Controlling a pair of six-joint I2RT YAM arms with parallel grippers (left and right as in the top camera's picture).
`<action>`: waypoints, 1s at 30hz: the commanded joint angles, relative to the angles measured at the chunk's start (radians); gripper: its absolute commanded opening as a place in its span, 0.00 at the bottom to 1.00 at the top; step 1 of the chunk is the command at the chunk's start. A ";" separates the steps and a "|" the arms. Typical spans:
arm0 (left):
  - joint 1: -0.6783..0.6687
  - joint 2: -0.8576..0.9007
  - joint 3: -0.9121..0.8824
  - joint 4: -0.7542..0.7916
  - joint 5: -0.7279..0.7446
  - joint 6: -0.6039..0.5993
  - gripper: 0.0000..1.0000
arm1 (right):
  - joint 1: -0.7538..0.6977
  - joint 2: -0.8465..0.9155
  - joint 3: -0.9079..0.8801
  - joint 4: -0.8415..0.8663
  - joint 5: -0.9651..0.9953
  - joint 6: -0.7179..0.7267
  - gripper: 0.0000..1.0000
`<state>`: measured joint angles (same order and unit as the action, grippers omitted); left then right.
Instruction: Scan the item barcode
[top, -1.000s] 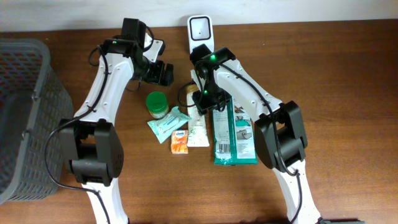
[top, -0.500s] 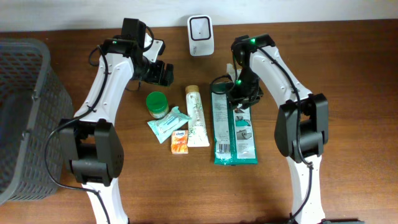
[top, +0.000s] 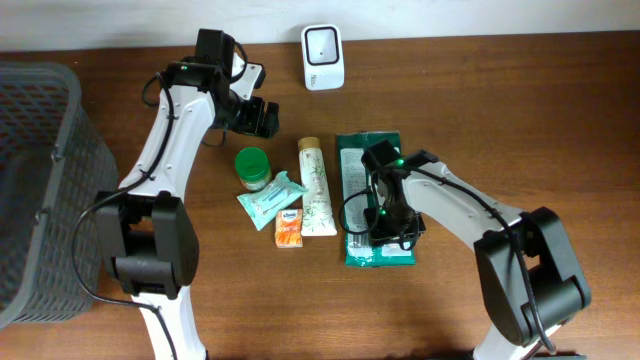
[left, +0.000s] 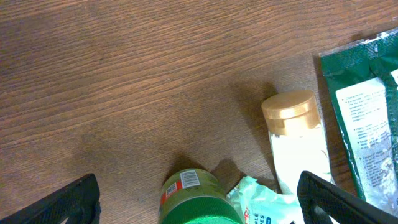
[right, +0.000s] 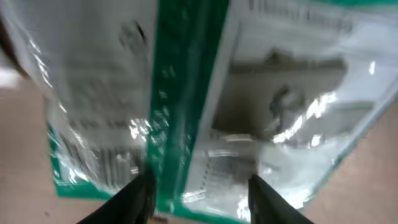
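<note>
**Right arm swings from the scanner down to the green packet**

On the dark wooden table (top: 560, 120), seen from overhead, the grey plastic basket (top: 40, 180) fills the left edge of the frame. Right of it the left gripper (top: 262, 118) hangs at the upper centre-left exactly where it hung a second ago. Its fingers are spread wide and hold nothing above the green-lidded round jar (top: 251, 165).

In the middle, the crumpled teal wipes pouch (top: 270, 198), the small orange pack (top: 288, 228) and the white tube with a gold cap (top: 317, 190) lie undisturbed. The white upright barcode scanner (top: 323, 43) stands at the top centre.

The change is on the right. A second ago the right arm reached up beside the scanner. Now it has folded back, and the right gripper (right: 200, 196) sits low over the bottom half of the flat green foil packet (top: 365, 160).

That packet lies right of centre, just beside the tube and well short of the scanner. The blurred wrist view shows the fingers partly spread, with the packet's printed face filling the gap between them. Whether they touch it yet cannot be told.

The packet appears to be the chosen item. The pick-up looks barely begun, and the scan itself is not yet done.
</note>
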<state>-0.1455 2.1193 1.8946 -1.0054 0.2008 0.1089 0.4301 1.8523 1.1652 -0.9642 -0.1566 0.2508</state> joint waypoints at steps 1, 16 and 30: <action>0.005 0.009 0.016 0.000 0.000 0.009 0.99 | -0.061 0.010 -0.002 0.037 -0.005 0.014 0.46; 0.005 0.009 0.016 0.001 0.000 0.009 0.99 | -0.270 0.154 0.398 -0.279 -0.149 -0.195 0.41; 0.005 0.009 0.016 0.001 0.000 0.009 0.99 | 0.018 0.171 0.177 -0.030 -0.043 -0.144 0.47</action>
<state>-0.1455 2.1193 1.8946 -1.0050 0.2012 0.1089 0.4450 2.0148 1.3758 -0.9474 -0.3019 0.0757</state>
